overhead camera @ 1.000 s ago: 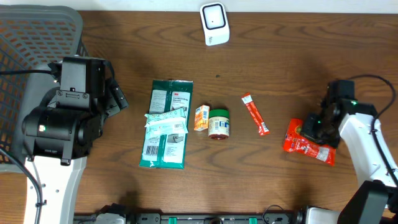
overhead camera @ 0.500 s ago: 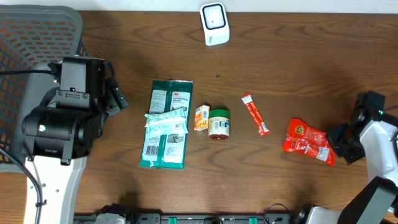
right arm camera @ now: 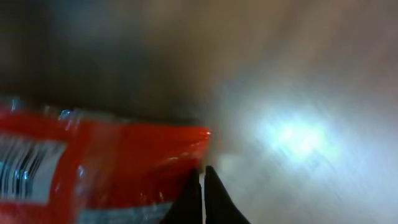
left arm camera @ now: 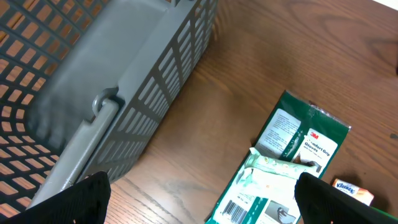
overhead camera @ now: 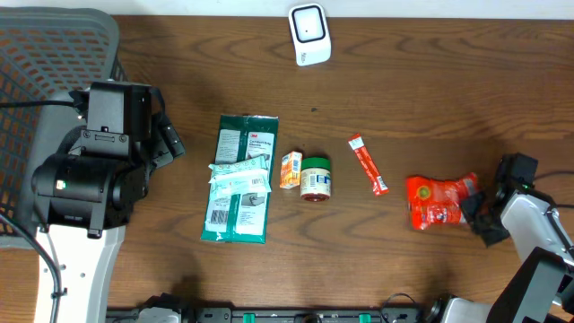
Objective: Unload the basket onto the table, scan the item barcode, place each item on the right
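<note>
Right end effector (overhead camera: 475,212) shut empty against corner of red snack bag (overhead camera: 435,203), lower right of overhead. Left end effector (left arm camera: 199,202) wide, idle at left. Lift bag, keep barcode panel flat facing scanner (overhead camera: 309,34), top centre; thin grip may slip.

Brown table (overhead camera: 430,90) with scanner (overhead camera: 309,34), green pack (overhead camera: 242,179), jar (overhead camera: 315,178), sachet (overhead camera: 368,165), possibly carton (overhead camera: 291,169).

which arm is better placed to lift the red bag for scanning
Right. The right fingers are shut empty against the edge of the red bag, while the left fingers hang open beside the basket, on the far side of the table from the bag.
</note>
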